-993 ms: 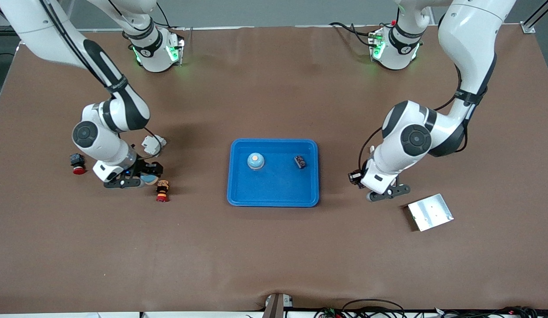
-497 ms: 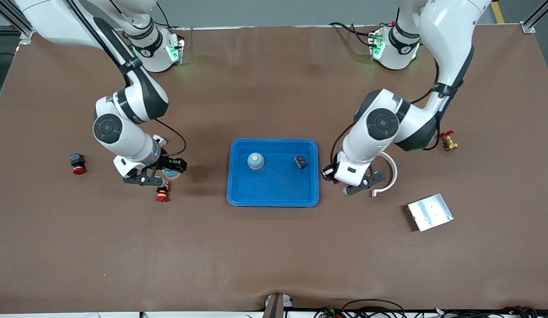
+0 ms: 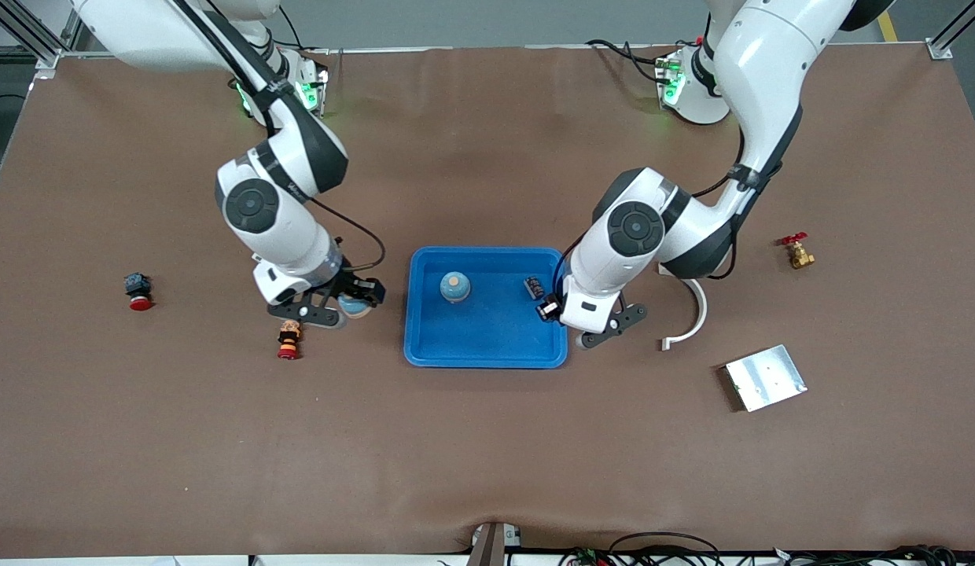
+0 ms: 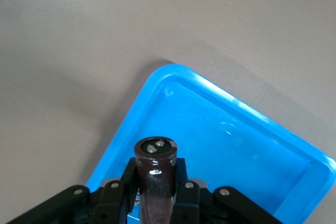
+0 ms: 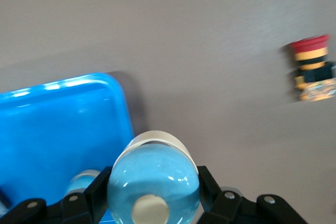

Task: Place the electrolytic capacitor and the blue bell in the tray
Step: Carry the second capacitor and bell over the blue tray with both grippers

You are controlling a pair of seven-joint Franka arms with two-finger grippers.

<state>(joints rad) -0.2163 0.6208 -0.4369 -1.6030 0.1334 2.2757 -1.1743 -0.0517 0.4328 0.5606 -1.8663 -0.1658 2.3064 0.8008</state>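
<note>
your left gripper [image 3: 590,326] at the tray's [image 3: 487,358] right rim is clamped on the electrolytic capacitor [image 4: 155,179]. your right gripper [image 3: 342,306] — frame centre-left, just off the tray — is clamped on the blue bell [image 5: 153,182].

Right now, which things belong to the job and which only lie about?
Job: tray; capacitor in left gripper over tray's rim; blue bell in right gripper over table by tray.
Lying about: metal plate, brass valve, white curved piece, red button, stacked button.
</note>
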